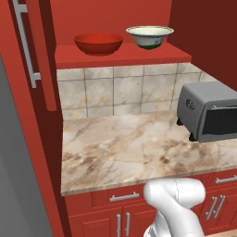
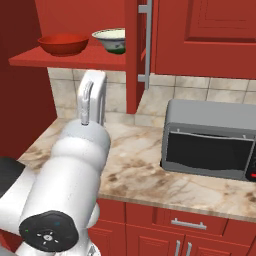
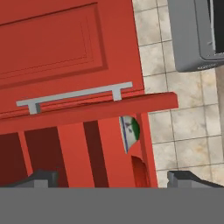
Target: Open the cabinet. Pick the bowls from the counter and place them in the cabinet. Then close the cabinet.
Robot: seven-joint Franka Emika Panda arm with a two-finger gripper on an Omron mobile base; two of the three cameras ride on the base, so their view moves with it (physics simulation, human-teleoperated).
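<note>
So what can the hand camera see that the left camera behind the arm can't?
The hand view shows the gripper's open fingertips and a cabinet door's paneled front up close. The left base view shows the red bowl on the cabinet shelf, and the counter. Both show the greenish-white bowl, the grey toaster oven and the tiled backsplash.

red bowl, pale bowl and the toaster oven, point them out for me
red bowl [image 1: 98, 43], left base view, on its outer front wall.
pale bowl [image 1: 150, 36], left base view, on its pale side above the green foot.
toaster oven [image 2: 210, 145], right base view, on its dark glass door.
</note>
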